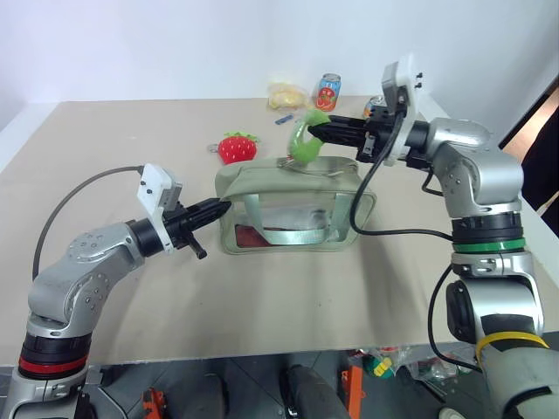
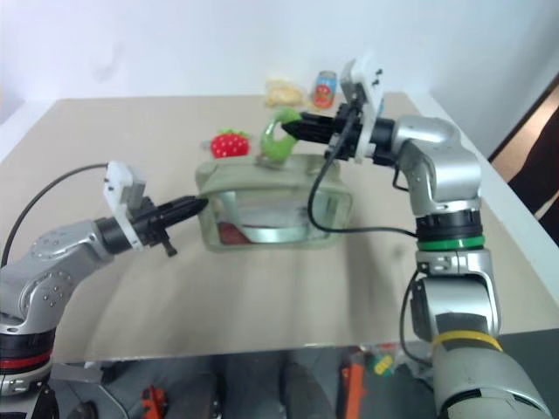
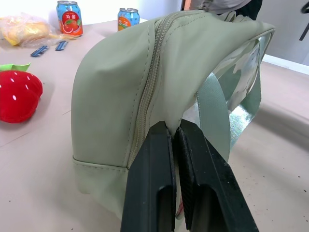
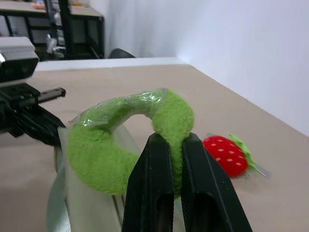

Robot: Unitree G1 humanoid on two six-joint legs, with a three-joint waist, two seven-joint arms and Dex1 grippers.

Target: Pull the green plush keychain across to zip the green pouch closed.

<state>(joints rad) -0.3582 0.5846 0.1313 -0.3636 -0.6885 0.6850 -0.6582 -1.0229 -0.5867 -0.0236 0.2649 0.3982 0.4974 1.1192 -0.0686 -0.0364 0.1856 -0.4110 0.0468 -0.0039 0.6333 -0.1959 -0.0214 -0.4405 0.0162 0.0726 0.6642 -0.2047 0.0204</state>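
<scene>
Two arms bracket the job, and we read it outward from the green pouch (image 1: 288,209), which stands near the middle of the table (image 1: 105,175) with its long axis, and so its top zipper, running side to side between them. At its left end our left gripper (image 1: 218,208) reaches in level and is pinched on the fabric just beside the zipper seam, bracing that end. Over the right end of the pouch's top, the right gripper (image 1: 316,131) points level toward the left and is clamped tight on the green plush keychain (image 1: 304,140), a curled lime loop held just above the pouch's top edge.

So the pull lies along the zipper line, away from the left arm. We judge the right arm the only one placed to draw it, elbow out and wrist high. How much zipper is left unclosed we cannot quite make out; the seam at the left end looks shut. The strawberry plush (image 1: 238,147) sits behind the pouch, apart from it.
</scene>
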